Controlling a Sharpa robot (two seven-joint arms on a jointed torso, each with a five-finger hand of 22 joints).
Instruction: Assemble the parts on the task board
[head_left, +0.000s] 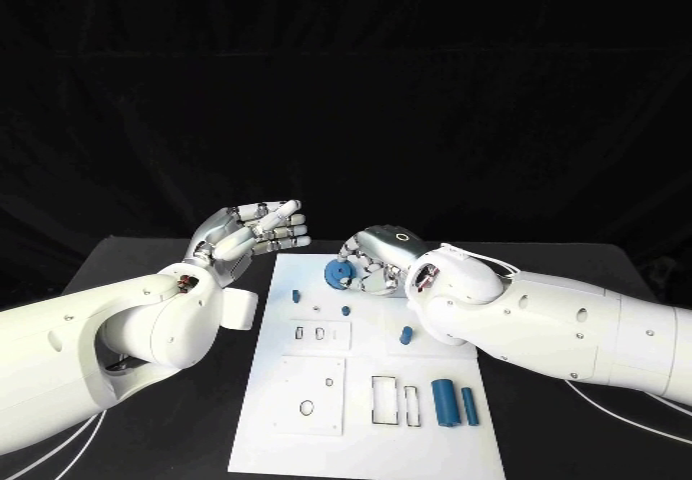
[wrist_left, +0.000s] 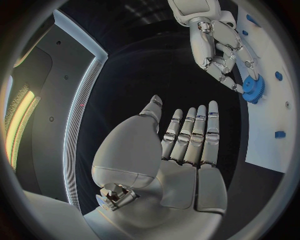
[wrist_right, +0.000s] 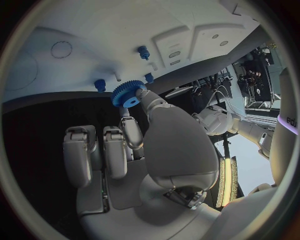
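Overhead, a blue gear (head_left: 339, 272) is pinched by the right hand (head_left: 378, 258) over the board's (head_left: 361, 440) far edge, while the left hand (head_left: 253, 232) is held empty beside it, fingers straight and together. At the right wrist, the gear (wrist_right: 128, 93) is seen clamped between fingertips (wrist_right: 142, 96) near two blue pegs (wrist_right: 144, 52).

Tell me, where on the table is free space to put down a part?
The black table left of the task board is bare beyond the left hand. The board's far end is crowded: the right hand holds the blue gear there.
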